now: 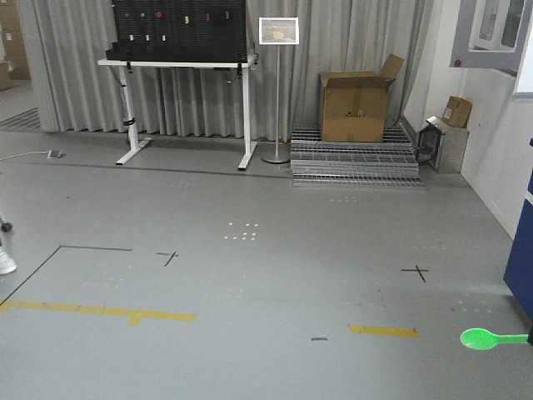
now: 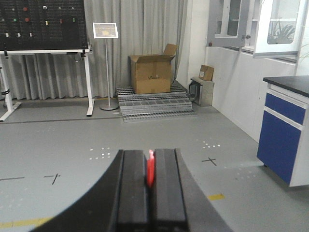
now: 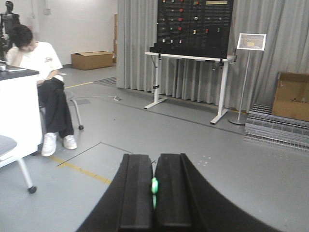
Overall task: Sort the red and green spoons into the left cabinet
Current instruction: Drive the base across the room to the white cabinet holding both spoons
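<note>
In the left wrist view my left gripper [image 2: 149, 153] is shut on the red spoon [image 2: 150, 170], which shows edge-on as a thin red sliver between the black fingers. My right gripper [image 3: 155, 158] is shut on the green spoon [image 3: 154, 186], seen end-on in the right wrist view. In the front view the green spoon's bowl [image 1: 490, 338] pokes in from the right edge, above the floor. Both grippers hang over bare grey floor. Pale glass-doored cabinets [image 2: 277, 26] hang along the right wall; I cannot tell which one is the left cabinet.
A blue-fronted counter [image 2: 285, 140] stands at the right. A white desk with a black pegboard [image 1: 179, 33], a sign stand [image 1: 277, 92], a cardboard box [image 1: 354, 104] and stacked metal gratings [image 1: 354, 162] line the far curtain. A person [image 3: 41, 72] sits at the left.
</note>
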